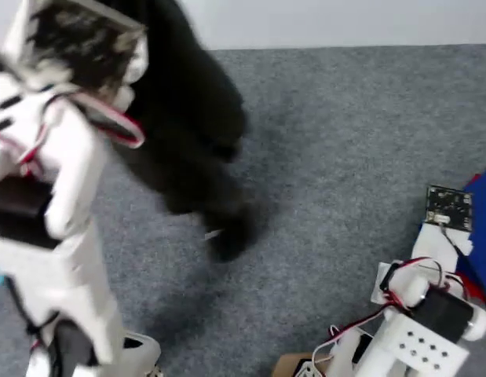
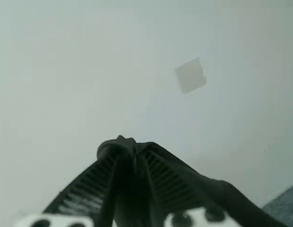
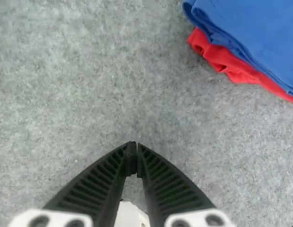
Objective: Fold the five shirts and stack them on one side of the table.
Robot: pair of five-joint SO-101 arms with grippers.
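A black shirt (image 1: 188, 133) hangs in the air over the table's left half, and its lower end reaches down to about the middle of the grey surface. My left gripper (image 2: 132, 147) is raised high toward the pale wall and is shut on a bunched fold of that black shirt (image 2: 115, 146). My right gripper (image 3: 133, 147) is shut with nothing in it, low over the bare grey table (image 3: 66, 71). Just beyond it, a folded blue shirt (image 3: 250, 28) lies on top of a folded red shirt (image 3: 222, 59). The blue shirt (image 1: 482, 228) sits at the table's right edge.
The left arm's white body (image 1: 54, 220) stands tall at the left. The right arm (image 1: 431, 314) is folded low at the bottom right. Grey table (image 1: 345, 141) stretches between them, with the white wall (image 1: 345, 20) behind it.
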